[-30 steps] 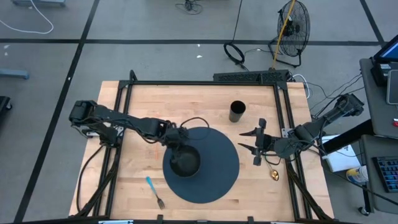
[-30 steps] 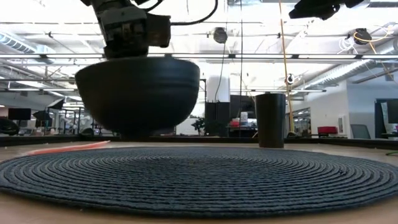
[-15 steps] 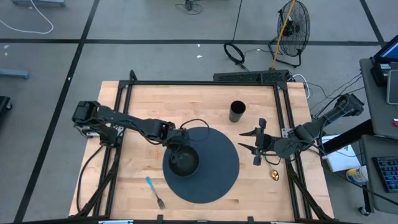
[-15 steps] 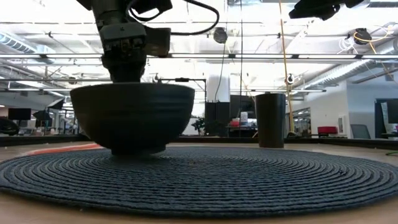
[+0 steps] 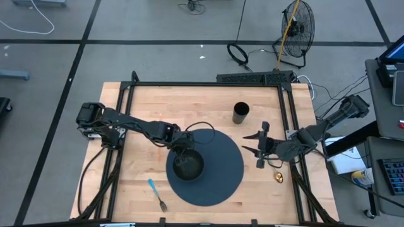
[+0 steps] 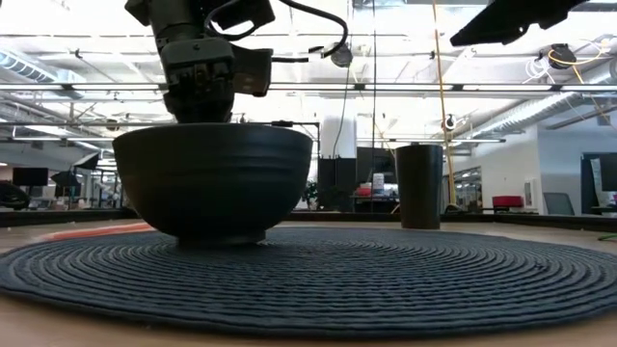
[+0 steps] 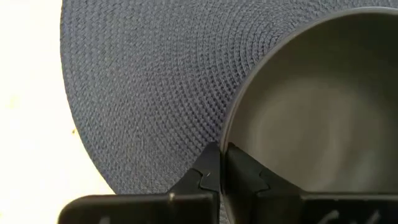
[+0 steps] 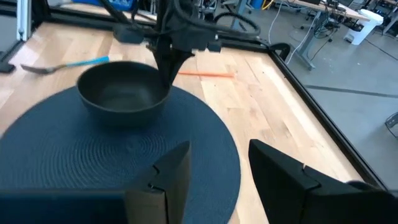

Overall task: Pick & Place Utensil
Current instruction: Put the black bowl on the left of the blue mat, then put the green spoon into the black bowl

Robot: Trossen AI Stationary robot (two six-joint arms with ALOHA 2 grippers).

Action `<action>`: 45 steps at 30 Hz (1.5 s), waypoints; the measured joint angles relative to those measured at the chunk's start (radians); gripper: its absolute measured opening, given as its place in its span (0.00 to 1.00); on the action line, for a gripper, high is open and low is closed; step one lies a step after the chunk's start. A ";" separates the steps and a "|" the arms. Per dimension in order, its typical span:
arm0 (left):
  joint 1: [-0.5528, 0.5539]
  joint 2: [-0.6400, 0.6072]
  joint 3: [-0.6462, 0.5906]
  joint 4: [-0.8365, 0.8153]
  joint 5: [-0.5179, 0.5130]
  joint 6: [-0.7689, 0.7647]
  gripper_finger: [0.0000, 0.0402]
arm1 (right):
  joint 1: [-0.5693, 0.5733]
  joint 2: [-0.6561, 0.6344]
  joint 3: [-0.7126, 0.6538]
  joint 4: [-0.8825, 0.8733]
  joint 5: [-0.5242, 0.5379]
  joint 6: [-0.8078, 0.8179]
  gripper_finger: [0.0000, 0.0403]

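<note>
High view: the round dark placemat (image 5: 211, 167) lies in the middle of the wooden table (image 5: 145, 107), with bare wood open all around it. The dark bowl (image 5: 188, 165) sits on the placemat's left part, inside its edge. The fork (image 5: 157, 193), blue-handled with a metal head, lies on bare wood just off the placemat's lower-left edge, apart from it. A gold spoon (image 5: 278, 177) lies beyond the placemat's right edge, near the table's rim. A dark cup (image 5: 240, 113) stands upright past the placemat's far-right edge. The left gripper (image 5: 180, 148) is at the bowl's far-left rim. The right gripper (image 5: 259, 145) hovers just off the placemat's right edge, fingers spread and holding nothing.

Low view: the bowl (image 6: 212, 178) rests flat on the placemat (image 6: 318, 275); the left gripper (image 6: 200, 108) comes down onto its rim. The cup (image 6: 419, 185) stands behind the placemat. An orange strip (image 6: 101, 229) lies on the wood to the bowl's left.

Left wrist view: the fingers (image 7: 205, 177) are clenched on the bowl's thin rim (image 7: 227, 134), one inside and one outside.

Right wrist view: the right gripper's fingers (image 8: 174, 171) stand apart over the placemat (image 8: 93, 162), empty. Beyond the bowl (image 8: 121, 93), the fork (image 8: 65, 64) lies on the wood.
</note>
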 joint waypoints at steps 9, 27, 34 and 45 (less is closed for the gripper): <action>0.012 0.000 0.000 0.052 0.000 0.005 0.20 | 0.000 0.000 -0.004 0.002 0.000 0.000 0.38; 0.014 -0.119 0.001 0.092 -0.151 0.080 0.48 | 0.000 0.000 -0.005 0.003 0.000 0.030 0.39; -0.065 -0.326 0.001 0.030 -0.340 0.102 0.52 | 0.000 0.000 -0.005 -0.040 -0.004 0.140 0.39; -0.373 -0.506 -0.160 0.053 -0.720 -0.018 0.46 | -0.001 0.121 -0.005 -0.278 -0.265 0.660 0.39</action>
